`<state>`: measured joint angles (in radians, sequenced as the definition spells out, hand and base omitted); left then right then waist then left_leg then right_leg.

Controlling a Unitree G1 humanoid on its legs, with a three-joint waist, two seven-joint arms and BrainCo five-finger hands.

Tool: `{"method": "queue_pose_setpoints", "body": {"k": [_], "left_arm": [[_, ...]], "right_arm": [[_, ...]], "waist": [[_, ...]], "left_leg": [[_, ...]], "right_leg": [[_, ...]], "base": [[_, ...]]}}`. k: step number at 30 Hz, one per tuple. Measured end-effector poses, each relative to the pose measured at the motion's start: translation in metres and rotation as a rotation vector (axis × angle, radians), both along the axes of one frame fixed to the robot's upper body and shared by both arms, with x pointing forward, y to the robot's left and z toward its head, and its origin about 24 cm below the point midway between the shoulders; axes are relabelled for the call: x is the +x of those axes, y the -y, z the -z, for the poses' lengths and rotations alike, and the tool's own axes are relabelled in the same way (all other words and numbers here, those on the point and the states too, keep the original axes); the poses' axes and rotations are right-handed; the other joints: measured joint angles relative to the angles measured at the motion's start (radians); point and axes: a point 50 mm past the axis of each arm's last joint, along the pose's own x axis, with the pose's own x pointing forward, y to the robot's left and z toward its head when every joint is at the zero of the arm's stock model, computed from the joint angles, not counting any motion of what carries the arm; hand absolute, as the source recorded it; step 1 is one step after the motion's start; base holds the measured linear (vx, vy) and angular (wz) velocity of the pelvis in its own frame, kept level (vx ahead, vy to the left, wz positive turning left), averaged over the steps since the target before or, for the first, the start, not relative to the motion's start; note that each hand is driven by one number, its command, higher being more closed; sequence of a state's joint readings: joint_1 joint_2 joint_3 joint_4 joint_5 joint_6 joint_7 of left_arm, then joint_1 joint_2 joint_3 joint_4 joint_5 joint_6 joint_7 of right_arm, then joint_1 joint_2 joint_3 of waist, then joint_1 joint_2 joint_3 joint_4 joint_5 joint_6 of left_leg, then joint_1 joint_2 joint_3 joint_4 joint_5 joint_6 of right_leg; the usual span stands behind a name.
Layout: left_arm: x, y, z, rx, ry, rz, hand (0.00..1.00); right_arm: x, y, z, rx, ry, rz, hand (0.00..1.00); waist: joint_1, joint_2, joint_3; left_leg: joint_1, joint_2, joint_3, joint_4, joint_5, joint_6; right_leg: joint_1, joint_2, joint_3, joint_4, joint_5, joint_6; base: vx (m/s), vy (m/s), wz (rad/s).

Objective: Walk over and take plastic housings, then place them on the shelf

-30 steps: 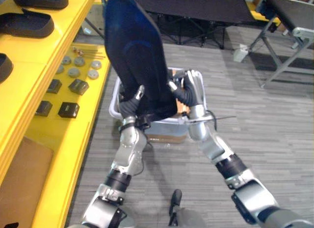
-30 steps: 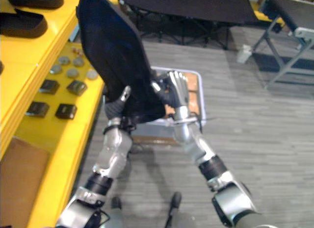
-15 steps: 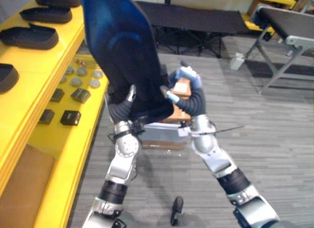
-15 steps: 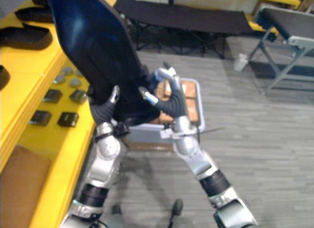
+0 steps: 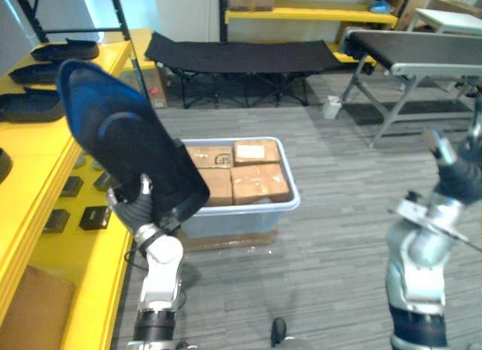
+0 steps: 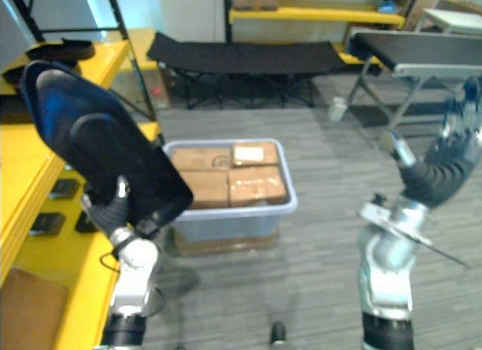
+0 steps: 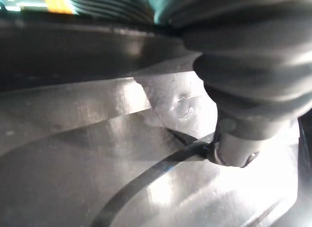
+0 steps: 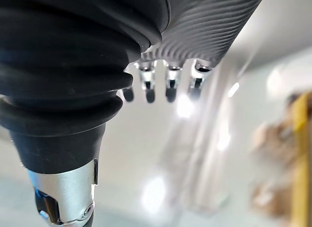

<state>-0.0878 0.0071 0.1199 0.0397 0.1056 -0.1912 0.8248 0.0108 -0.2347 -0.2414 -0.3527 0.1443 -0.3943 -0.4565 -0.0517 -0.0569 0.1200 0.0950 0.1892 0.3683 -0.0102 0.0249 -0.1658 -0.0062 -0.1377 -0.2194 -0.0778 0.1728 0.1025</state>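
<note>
The yellow shelf (image 5: 30, 237) runs just beside the left hand (image 5: 139, 207), which grasps the lower edge of a large dark plastic housing (image 5: 124, 150) tilted up above it, while a pale tub (image 5: 241, 218) of cardboard boxes (image 5: 260, 182) sits between it and the raised right hand (image 6: 452, 143), fingers released and empty.

Pretty sure I'm on a warehouse or factory floor here. Yellow racking (image 5: 34, 150) runs along my left, with black moulded housings (image 5: 28, 105) up top and little parts (image 5: 96, 217) laid out lower down. A grey tote (image 5: 241, 214) full of cardboard boxes (image 5: 260, 183) sits on the plank floor (image 5: 331, 214). There's a belt conveyor (image 5: 422, 49) on metal legs to my right and more yellow shelving (image 5: 301, 13) at the back.
</note>
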Motion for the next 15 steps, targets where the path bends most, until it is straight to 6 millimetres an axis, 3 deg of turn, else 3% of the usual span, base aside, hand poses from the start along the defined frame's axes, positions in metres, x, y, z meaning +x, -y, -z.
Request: {"method": "queue_pose_setpoints", "body": {"k": [1, 3, 4, 5, 7, 10, 15], "left_arm": [[-0.002, -0.002, 0.001, -0.02, 0.016, -0.001, 1.0], [-0.01, 0.0, -0.001, -0.071, 0.092, 0.024, 1.0], [-0.012, 0.002, -0.003, -0.081, 0.113, 0.046, 1.0], [-0.02, 0.008, -0.007, -0.093, 0.156, 0.105, 1.0], [-0.03, 0.013, -0.007, -0.075, 0.162, 0.169, 1.0], [-0.039, 0.013, -0.005, -0.086, 0.166, 0.223, 1.0], [-0.048, 0.011, -0.018, -0.028, 0.217, 0.27, 1.0]], "right_arm": [[-0.001, 0.003, 0.011, 0.032, -0.044, -0.002, 0.0], [-0.01, 0.013, 0.066, 0.168, -0.271, 0.026, 0.0], [-0.013, 0.013, 0.081, 0.194, -0.335, 0.035, 0.0], [-0.023, 0.01, 0.116, 0.259, -0.489, 0.044, 0.0], [-0.037, 0.001, 0.145, 0.307, -0.614, 0.029, 0.0], [-0.042, -0.003, 0.149, 0.302, -0.637, -0.003, 0.0], [-0.033, 0.0, 0.14, 0.287, -0.577, -0.043, 0.0]], "waist": [[-0.006, 0.0, 0.0], [-0.02, 0.002, 0.0], [-0.02, 0.003, 0.001], [-0.019, 0.008, 0.003], [-0.018, 0.026, 0.003], [-0.019, 0.045, -0.002], [-0.01, 0.047, 0.0]], "left_leg": [[0.004, 0.0, 0.002, -0.003, 0.0, 0.0], [0.009, -0.004, 0.004, -0.015, -0.001, 0.001], [0.007, -0.005, 0.005, -0.016, -0.001, 0.001], [0.006, -0.007, 0.011, -0.016, -0.004, 0.004], [0.007, -0.01, 0.018, -0.015, -0.011, 0.004], [0.009, -0.013, 0.024, -0.013, -0.019, 0.007], [0.008, -0.019, -0.005, -0.014, -0.022, 0.01]], "right_leg": [[0.0, 0.0, 0.002, 0.0, 0.0, 0.0], [-0.001, -0.001, 0.005, 0.0, -0.003, 0.004], [-0.003, -0.002, 0.006, 0.0, -0.003, 0.004], [-0.009, -0.003, 0.012, 0.0, -0.004, 0.006], [-0.009, -0.006, 0.022, 0.0, -0.007, 0.009], [-0.006, -0.008, 0.027, 0.0, -0.014, 0.018], [0.014, -0.018, -0.004, 0.0, -0.024, 0.022]], "base": [[0.03, 0.009, -0.13], [0.01, 0.005, -0.02], [0.03, 0.016, -0.06], [0.02, 0.014, -0.07], [0.03, 0.016, -0.07], [0.01, 0.013, -0.06], [0.0, 0.007, 0.15]]}}
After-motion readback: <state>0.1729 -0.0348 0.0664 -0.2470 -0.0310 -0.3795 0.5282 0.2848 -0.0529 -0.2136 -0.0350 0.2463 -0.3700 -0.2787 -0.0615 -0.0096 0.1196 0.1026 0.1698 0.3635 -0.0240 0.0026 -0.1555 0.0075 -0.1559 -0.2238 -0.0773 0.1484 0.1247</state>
